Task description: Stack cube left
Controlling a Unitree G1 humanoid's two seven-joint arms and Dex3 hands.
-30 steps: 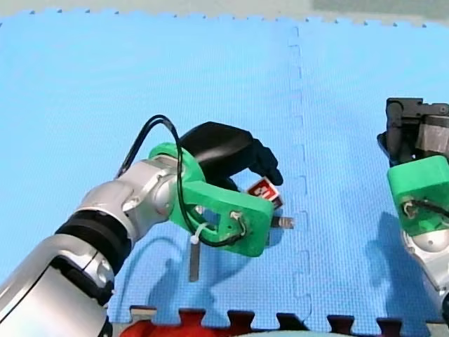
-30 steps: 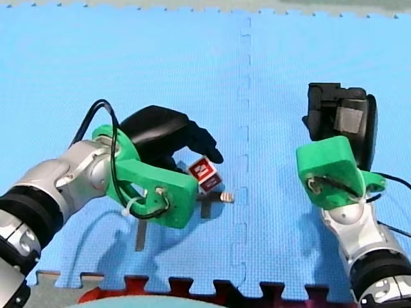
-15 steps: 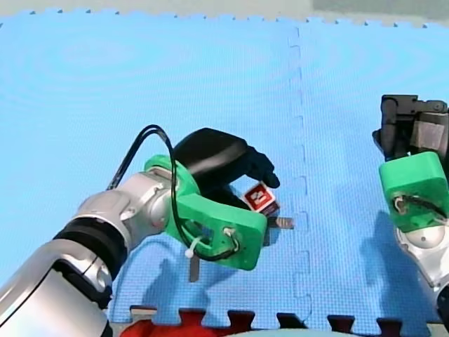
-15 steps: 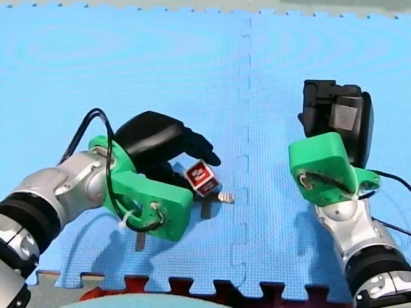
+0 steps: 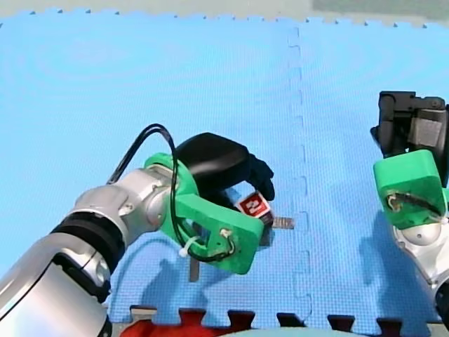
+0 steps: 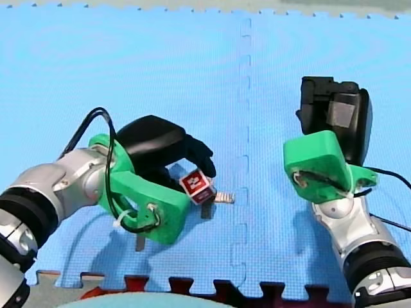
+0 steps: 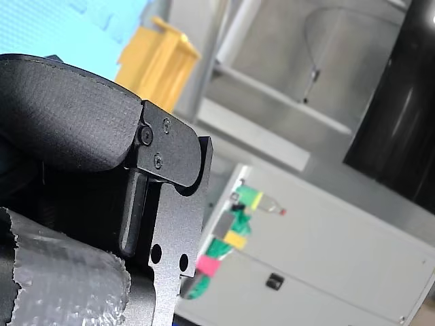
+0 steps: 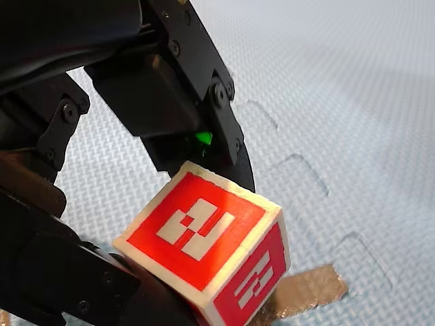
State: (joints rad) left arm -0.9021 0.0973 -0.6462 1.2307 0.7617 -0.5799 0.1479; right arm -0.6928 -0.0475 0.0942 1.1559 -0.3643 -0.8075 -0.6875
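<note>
A red cube (image 5: pixel 254 206) with white patterned faces is held tilted, just above the blue foam mat (image 5: pixel 140 84). My left hand (image 6: pixel 196 168) is shut on it, near the mat's front middle. The second wrist view shows the same cube (image 8: pixel 204 251) pinched between black fingers (image 8: pixel 177 102), with the mat below. A cross of grey tape (image 6: pixel 221 197) lies on the mat right beside the cube. My right hand (image 6: pixel 334 122) is raised at the right side, well away from the cube, holding nothing.
A jigsaw seam (image 5: pixel 302 140) runs front to back between the two mat tiles. A second grey tape strip (image 5: pixel 194 267) lies under my left wrist. Red mat pieces (image 5: pixel 161 326) border the near edge. The far half of the mat is bare.
My left hand has drawn slightly back and to the left with the cube, which has tilted a little. My right hand has drifted slightly left.
</note>
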